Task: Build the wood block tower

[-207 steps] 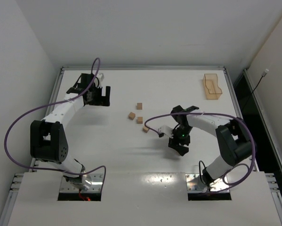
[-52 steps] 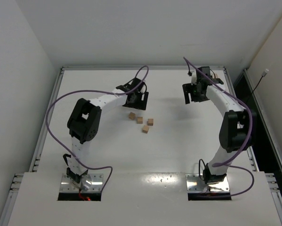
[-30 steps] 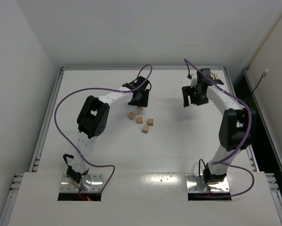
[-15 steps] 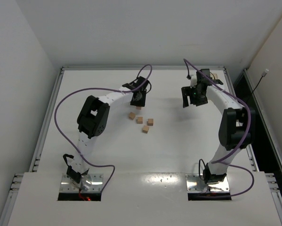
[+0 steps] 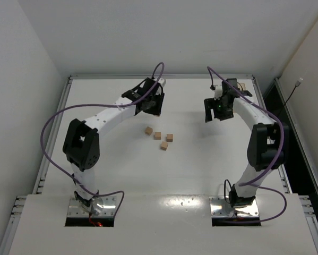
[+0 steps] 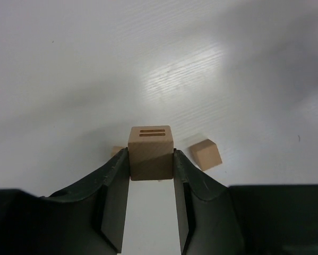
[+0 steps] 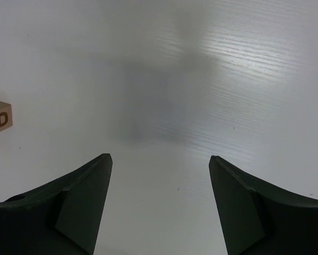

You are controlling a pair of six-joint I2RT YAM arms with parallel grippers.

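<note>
White worktop, white walls around. Four wood blocks loose at centre — fifth block clenched in left tool (raised off surface). Right tool spread, empty.

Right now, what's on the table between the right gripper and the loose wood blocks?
Nothing. In the top view, the white table between the right gripper and the nearest of the loose wood blocks is bare.
</note>
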